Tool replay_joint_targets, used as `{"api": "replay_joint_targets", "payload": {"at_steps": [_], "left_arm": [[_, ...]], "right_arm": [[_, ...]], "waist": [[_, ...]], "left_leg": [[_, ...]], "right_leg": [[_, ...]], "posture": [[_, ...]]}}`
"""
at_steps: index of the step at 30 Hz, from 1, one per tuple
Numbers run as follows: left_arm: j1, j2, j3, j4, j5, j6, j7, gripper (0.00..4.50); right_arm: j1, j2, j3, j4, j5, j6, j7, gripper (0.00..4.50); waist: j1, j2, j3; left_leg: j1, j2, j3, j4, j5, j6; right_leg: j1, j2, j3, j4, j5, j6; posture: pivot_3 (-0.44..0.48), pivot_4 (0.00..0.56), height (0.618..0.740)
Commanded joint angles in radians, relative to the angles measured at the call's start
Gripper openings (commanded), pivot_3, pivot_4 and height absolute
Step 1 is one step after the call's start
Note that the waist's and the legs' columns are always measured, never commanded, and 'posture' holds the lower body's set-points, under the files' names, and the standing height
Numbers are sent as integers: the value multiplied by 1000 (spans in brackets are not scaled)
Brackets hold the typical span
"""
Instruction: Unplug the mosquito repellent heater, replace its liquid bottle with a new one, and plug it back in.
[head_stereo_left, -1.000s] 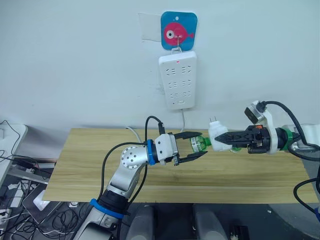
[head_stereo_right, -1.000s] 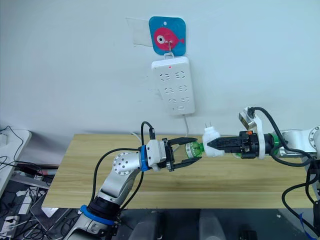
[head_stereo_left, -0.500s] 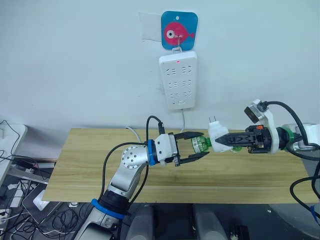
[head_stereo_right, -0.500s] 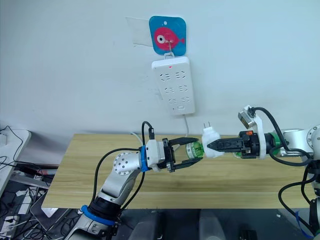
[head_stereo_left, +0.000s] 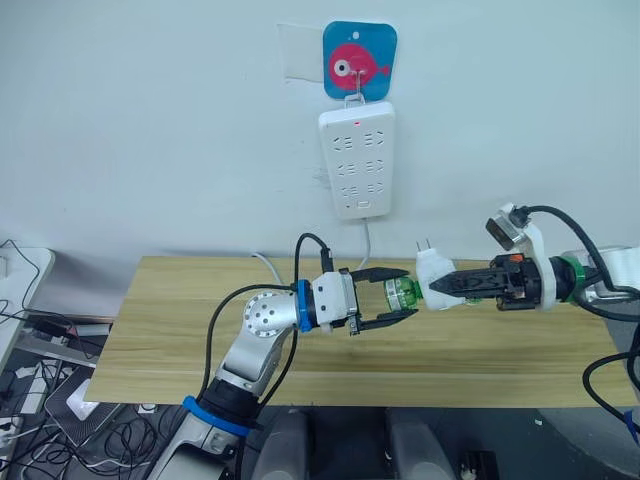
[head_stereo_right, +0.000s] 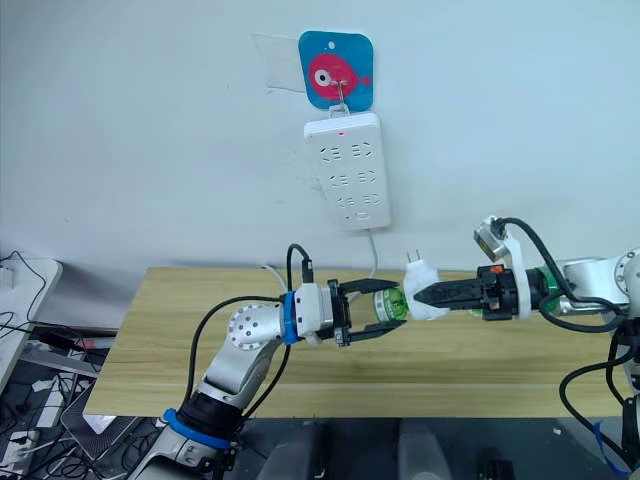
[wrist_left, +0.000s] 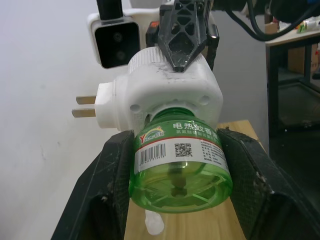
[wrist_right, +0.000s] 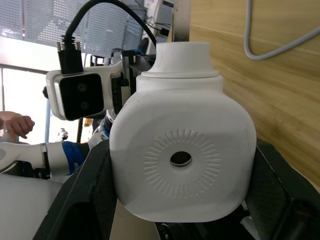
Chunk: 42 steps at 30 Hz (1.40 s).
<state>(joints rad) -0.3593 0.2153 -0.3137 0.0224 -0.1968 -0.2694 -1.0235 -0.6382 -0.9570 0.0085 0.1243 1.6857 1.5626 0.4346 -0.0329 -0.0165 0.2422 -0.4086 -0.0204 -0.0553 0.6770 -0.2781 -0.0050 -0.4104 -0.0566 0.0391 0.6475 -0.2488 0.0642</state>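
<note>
We work above a pale wooden bench (head_stereo_left: 160, 330) set against a plain white wall, where a long white multi-socket power strip (head_stereo_left: 355, 160) hangs at 12 o'clock from a hook under a blue square plaque with a pink fish (head_stereo_left: 359, 60).

The small white rounded plastic heater (head_stereo_left: 434, 278) is unplugged and held in mid-air over the bench, its two metal prongs pointing up toward 12 o'clock. Our right gripper (head_stereo_left: 445, 283) has its jaws closed on the heater's body. The green translucent liquid bottle (wrist_left: 180, 165) is seated in the heater's underside, and our left gripper (head_stereo_left: 398, 295) has its jaws closed on the bottle.

We judge this to be the bottle step: either the start of unscrewing or the end of fitting; we cannot tell which. The next move calls for opening the right jaws to release the heater while the left holds the bottle.

The strip's white cord (head_stereo_left: 365, 240) hangs at 11 o'clock of the heater; nothing else stands between it and the sockets.
</note>
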Motion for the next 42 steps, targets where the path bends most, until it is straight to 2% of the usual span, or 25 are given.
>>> {"api": "replay_joint_targets", "payload": {"at_steps": [1, 4, 13, 17, 18, 30, 42], "left_arm": [[-37, -49, -48, -29, 0, -12, 14, 2262], [-36, -56, -47, -31, -3, -13, 18, 2262], [-42, -59, -38, -28, -2, -10, 23, 2262], [-32, -55, -39, -29, 2, -1, 24, 2262], [-31, -55, -38, -30, 2, -1, 26, 2262], [-57, -68, -5, -19, -22, 41, 77, 2262], [-67, -70, 3, -26, -37, 56, 80, 2262]], "right_arm": [[-7, 11, 80, -85, 210, -19, -20, 2968], [-2, -4, 112, -96, 282, -70, -55, 2968], [17, -15, 113, -74, 287, -82, -9, 2968], [31, -34, 112, -85, 287, -72, 14, 4297], [32, -39, 115, -87, 287, -72, 18, 4485], [23, -66, 150, -98, 287, -80, 77, 4485], [78, -151, 152, -142, 287, -93, 132, 4485]], "waist": [[0, 0, 0], [0, 0, 0], [0, 0, 0], [0, 0, 0], [0, 0, 0], [0, 0, 0], [1, 0, 0]], "left_leg": [[0, 0, 0, 0, 0, 0], [0, 0, 0, 0, 0, 0], [0, 0, 0, 0, 0, 0], [0, 0, -1, 1, 0, 0], [-1, 0, -1, 1, 0, 0], [-1, 0, -1, 1, 0, 0], [-1, 0, -1, 1, 0, 0]], "right_leg": [[0, 0, 0, 0, 0, 0], [0, 0, 0, 0, 0, 0], [0, 0, 0, 0, 0, 0], [0, 0, -1, 0, 0, 0], [0, 0, -1, 0, 0, 0], [0, 0, -1, 0, 0, 0], [0, 0, -1, 0, 0, 0]], "posture": [[-92, 228, 740], [-94, 227, 740], [-91, 229, 740], [-90, 232, 740], [-90, 231, 740], [-88, 232, 740], [-94, 222, 740]]}}
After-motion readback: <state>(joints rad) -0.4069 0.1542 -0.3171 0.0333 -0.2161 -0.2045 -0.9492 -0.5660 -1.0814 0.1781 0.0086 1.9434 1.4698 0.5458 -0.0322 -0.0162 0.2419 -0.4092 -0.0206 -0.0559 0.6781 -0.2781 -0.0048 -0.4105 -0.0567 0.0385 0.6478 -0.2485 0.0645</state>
